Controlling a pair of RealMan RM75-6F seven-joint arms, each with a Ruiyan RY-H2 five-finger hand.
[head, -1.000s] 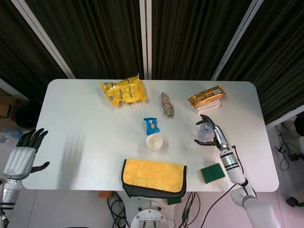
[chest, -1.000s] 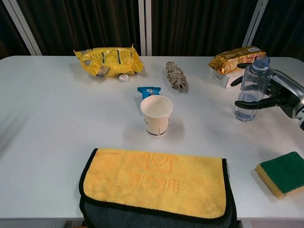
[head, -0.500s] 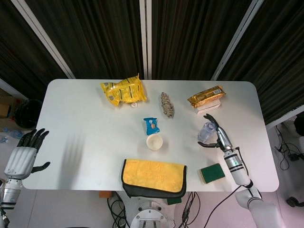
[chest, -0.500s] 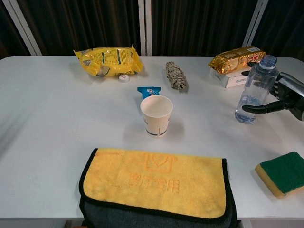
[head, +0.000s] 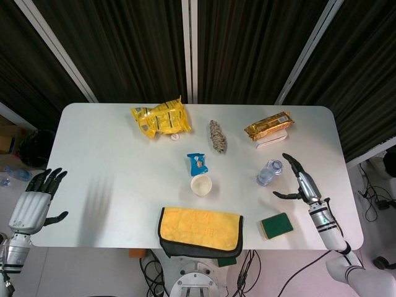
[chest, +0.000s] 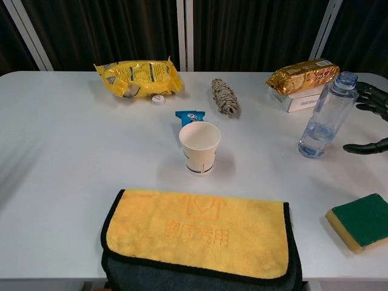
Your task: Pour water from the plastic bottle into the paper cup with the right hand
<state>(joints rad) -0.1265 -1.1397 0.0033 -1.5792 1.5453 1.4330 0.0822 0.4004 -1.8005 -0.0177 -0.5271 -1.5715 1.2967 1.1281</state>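
Currently, plastic bottle: uncapped, apparently part full, standing upright right of the paper cup, well apart. Right hand: fingers spread, nothing being held, just beside the bottle. Advised: body to be wrapped mid-height, firmly, before lifting and tilting.

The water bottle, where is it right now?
The plastic bottle stands on the table's right side in the chest view, just in front of the gold snack packet, with the right hand open beside it, not touching.
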